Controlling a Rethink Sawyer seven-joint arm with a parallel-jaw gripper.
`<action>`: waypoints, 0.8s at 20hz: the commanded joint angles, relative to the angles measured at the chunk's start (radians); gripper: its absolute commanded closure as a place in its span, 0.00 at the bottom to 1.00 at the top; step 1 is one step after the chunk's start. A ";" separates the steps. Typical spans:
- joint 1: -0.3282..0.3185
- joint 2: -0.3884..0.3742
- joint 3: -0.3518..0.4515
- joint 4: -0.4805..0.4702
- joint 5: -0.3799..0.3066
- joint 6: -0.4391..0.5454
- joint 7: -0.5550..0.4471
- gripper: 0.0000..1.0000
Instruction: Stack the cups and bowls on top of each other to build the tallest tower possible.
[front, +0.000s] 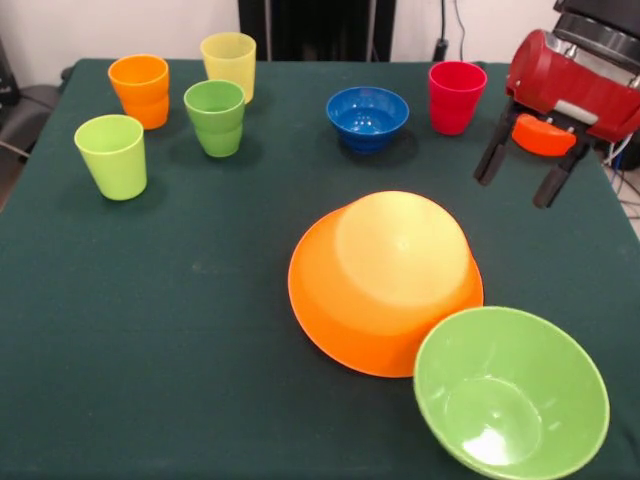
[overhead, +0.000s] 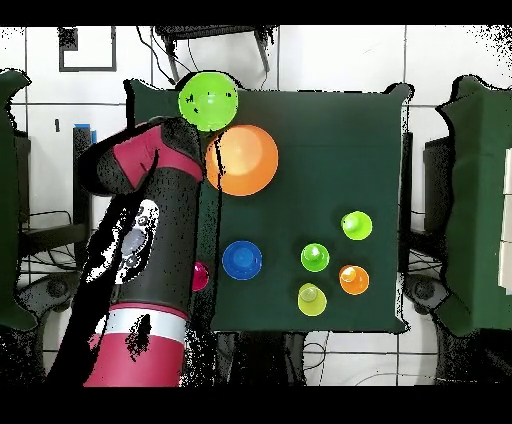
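Note:
The very large orange bowl (front: 385, 280) lies upside down mid-table. The large light green bowl (front: 510, 390) stands upright against its near edge. At the far side stand the orange cup (front: 140, 90), pale yellow cup (front: 229, 62), green cup (front: 215, 117), lime green cup (front: 111, 155), small blue bowl (front: 368, 116) and red-pink cup (front: 456, 96). My gripper (front: 515, 190) hovers right of the red-pink cup, fingers spread. The small red-orange bowl (front: 543, 135) shows between them near the palm; I cannot tell if it is touched. The purple bowl is out of view.
In the overhead view the arm (overhead: 150, 250) covers the table's left edge and hides the gripper. The orange bowl (overhead: 242, 160) and green bowl (overhead: 208, 100) sit toward the near right corner. The table's (front: 200, 330) right edge lies close beside the gripper.

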 joint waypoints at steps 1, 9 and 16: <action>-0.044 0.096 0.114 0.064 -0.026 -0.078 0.009 0.00; -0.058 0.122 0.182 0.029 0.030 -0.081 0.018 0.00; -0.029 0.162 0.179 -0.066 0.080 -0.003 0.075 0.00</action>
